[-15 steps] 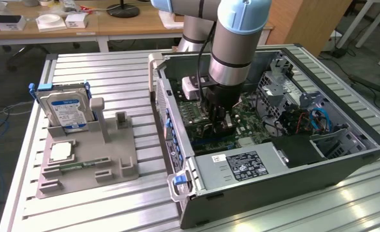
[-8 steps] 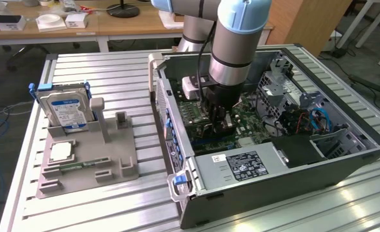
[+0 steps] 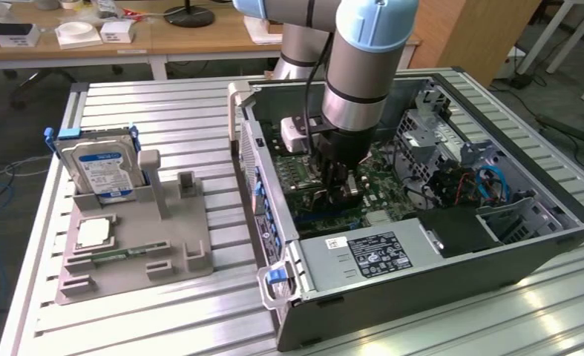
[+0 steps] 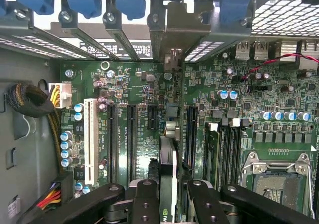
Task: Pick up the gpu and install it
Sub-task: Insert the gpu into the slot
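I see open PC case [image 3: 529, 245] on slatted table [image 3: 163, 111], motherboard [image 4: 149, 94] inside, white slot [image 4: 90, 139], empty CPU socket [image 4: 279, 184], power supply [image 3: 366, 256], grey fixture [image 3: 133, 252] at exterior view's left, hard drive [image 3: 99, 169] upright in it, CPU [image 3: 93, 231] flat, desk [image 3: 123, 37] behind

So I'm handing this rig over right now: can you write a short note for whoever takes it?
Gripper: shut on the gpu, held edge-on inside the open computer case.
GPU: above the motherboard, in line with an expansion slot, its bracket at the rear slot opening.
Done: card picked up and carried into the case.
Left: whether it is fully seated can't be told; gripper not released.
Hard drive stands in the grey holder outside.
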`<state>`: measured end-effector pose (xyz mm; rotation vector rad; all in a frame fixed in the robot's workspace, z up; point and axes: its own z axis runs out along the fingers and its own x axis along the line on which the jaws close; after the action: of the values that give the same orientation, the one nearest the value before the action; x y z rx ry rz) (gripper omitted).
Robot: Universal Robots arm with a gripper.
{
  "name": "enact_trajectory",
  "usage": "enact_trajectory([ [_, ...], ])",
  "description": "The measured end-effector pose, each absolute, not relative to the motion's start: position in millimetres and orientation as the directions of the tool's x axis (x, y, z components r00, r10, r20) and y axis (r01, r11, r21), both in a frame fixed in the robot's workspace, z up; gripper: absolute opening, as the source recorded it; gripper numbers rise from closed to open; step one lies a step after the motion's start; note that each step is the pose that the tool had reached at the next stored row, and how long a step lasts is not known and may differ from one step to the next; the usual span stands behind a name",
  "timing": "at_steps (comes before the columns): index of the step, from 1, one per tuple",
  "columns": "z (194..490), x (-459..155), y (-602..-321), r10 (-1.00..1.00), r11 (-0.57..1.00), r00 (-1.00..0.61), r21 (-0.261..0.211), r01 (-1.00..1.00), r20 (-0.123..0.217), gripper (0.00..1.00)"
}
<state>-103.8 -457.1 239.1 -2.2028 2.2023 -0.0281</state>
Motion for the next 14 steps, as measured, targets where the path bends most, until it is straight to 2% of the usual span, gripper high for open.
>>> enact_trajectory([
  [14, 237.2, -104.8, -457.0, -1.000, 0.000, 0.000, -0.032, -0.999, -0.006, 0.27],
])
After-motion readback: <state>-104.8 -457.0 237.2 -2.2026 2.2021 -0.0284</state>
